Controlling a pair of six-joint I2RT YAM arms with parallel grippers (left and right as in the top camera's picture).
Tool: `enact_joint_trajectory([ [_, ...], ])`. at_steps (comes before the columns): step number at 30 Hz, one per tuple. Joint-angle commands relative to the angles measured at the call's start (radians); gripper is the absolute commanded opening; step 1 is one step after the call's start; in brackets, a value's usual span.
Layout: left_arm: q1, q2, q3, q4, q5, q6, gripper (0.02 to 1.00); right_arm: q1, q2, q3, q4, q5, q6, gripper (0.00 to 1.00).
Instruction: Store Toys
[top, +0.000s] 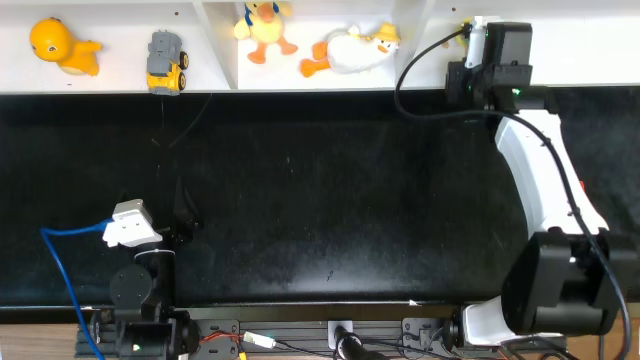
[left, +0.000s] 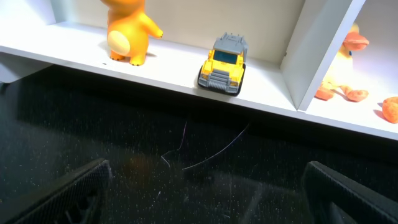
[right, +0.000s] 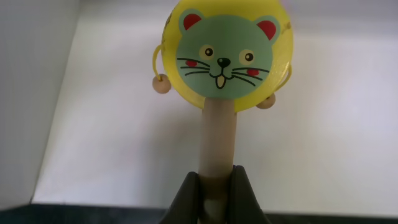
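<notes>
Rattle drum has its handle end hidden in the pinching right hand; left hand is spread, fingers cropped.

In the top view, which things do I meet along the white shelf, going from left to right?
Orange dinosaur-like figure → yellow toy truck → yellow plush duck → white plush duck → right end effector, shut on the cat-face rattle.

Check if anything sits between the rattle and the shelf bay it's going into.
Nothing visible does. The right gripper is shut on the handle of the rattle, and the bay floor beyond it shows no other toy. The divider stands off to one side, apart from the rattle.
</notes>
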Motion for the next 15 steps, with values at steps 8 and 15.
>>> enact_joint_trajectory([
  [8, 0.002, -0.012, -0.005, 0.002, 0.01, -0.003, 0.998, 0.001, 0.105, -0.002, 0.108, -0.03, 0.082, 0.045],
  [15, 0.002, -0.012, -0.005, 0.002, 0.01, -0.003, 0.998, 0.001, 0.109, -0.002, 0.115, -0.03, 0.085, 0.518],
])
